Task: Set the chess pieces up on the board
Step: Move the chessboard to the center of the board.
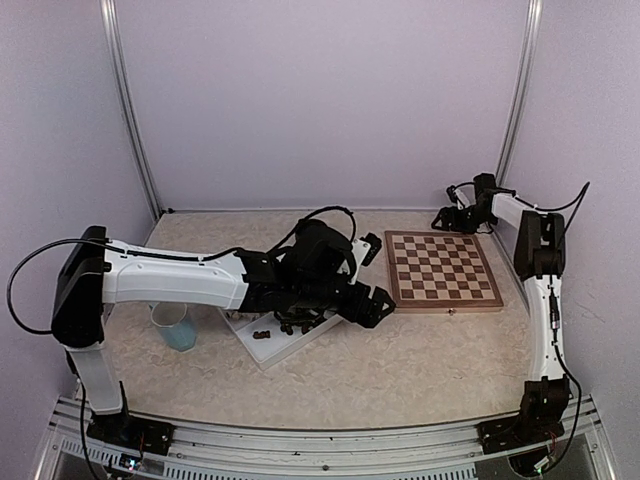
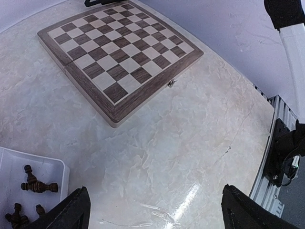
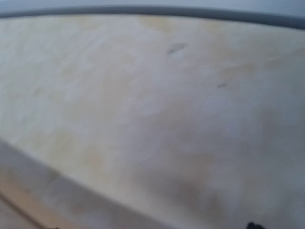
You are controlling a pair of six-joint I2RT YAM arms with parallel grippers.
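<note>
As the scene stands: board [image 1: 443, 270] bare, no piece on any square; task judged barely begun.
Board: flat on the table [image 1: 400, 370], right of centre, clasp on its near edge.
Pieces: several dark pieces [image 2: 37, 185] lie on their sides in a corner of a white tray [image 2: 52, 164], bunched, some touching; pale set not seen in any view.
Left gripper [image 2: 155, 202]: jaws wide apart, nothing between them; hangs over bare table between tray and board.
Right gripper [image 1: 448, 218]: just beyond the middle of the board's far edge; jaws spread, nothing seen in them; its wrist view is blurred and shows only table.
Risk, pick: pieces are round, lying down and bunched; a closing jaw may catch two, or squeeze one out sideways.
Risk, tray: looks light and loose under the left arm; a low pass could shove or tip it.
Risk, placing: a piece taken lying down arrives tilted; released so, it would likely topple and roll across the squares.
Risk, board: appears unfixed; a nudge from either arm would shift it and any piece set on it.
Risk, arms: both stand near the board; crossing paths could collide.
</note>
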